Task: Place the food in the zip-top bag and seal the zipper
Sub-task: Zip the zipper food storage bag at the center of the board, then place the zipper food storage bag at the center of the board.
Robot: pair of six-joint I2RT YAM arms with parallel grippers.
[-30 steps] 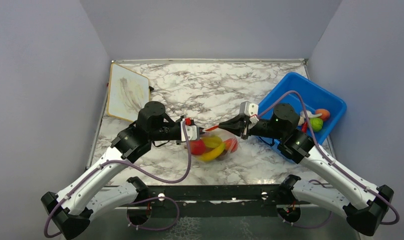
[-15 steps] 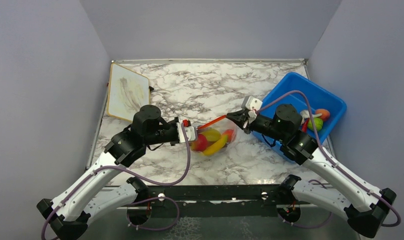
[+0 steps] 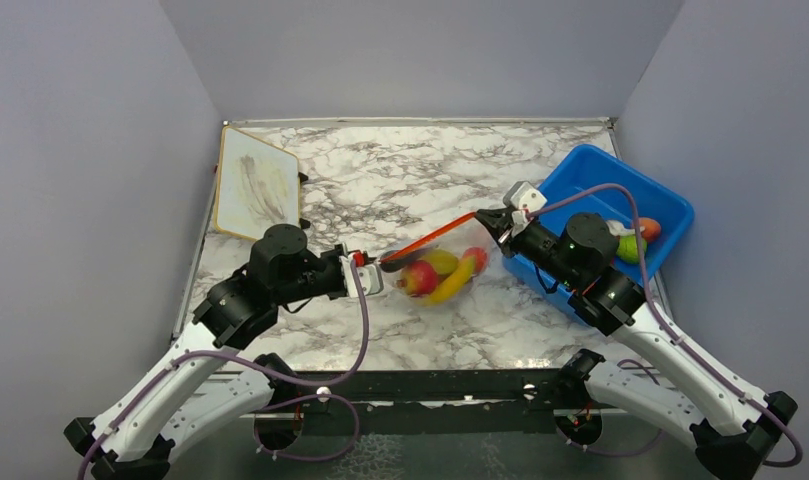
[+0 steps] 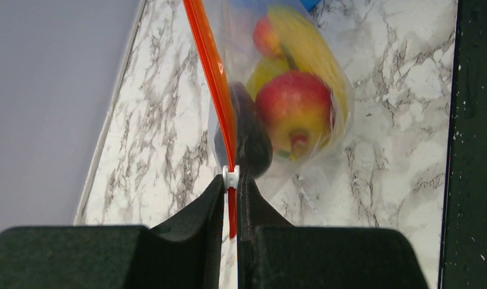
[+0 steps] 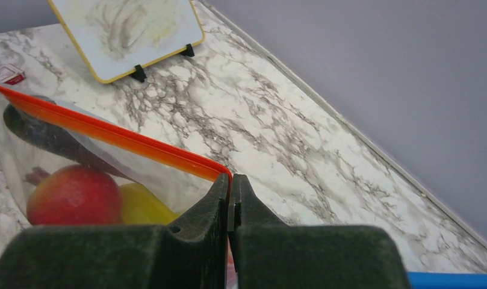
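The clear zip-top bag point(image 3: 445, 262) hangs stretched between my two grippers above the table. Inside it I see a red round fruit point(image 3: 418, 279), a yellow banana point(image 3: 454, 283) and a dark eggplant point(image 4: 251, 141). The orange-red zipper point(image 3: 430, 237) runs taut along its top edge. My left gripper point(image 3: 372, 274) is shut on the zipper's left end, right behind its white slider point(image 4: 230, 176). My right gripper point(image 3: 493, 217) is shut on the zipper's right end point(image 5: 226, 174). The red fruit point(image 5: 75, 195) and banana point(image 5: 144, 208) also show in the right wrist view.
A blue bin point(image 3: 656, 200) at the right holds more toy food, an orange piece point(image 3: 647, 228) and a green piece point(image 3: 632, 247). A yellow-framed whiteboard point(image 3: 252, 186) stands on small feet at the back left. The table's front edge has a dark rail.
Both grippers have moved apart, the left one toward the near left and the right one toward the far right. The zipper is pulled straight and the bag with food still hangs at about the same height.
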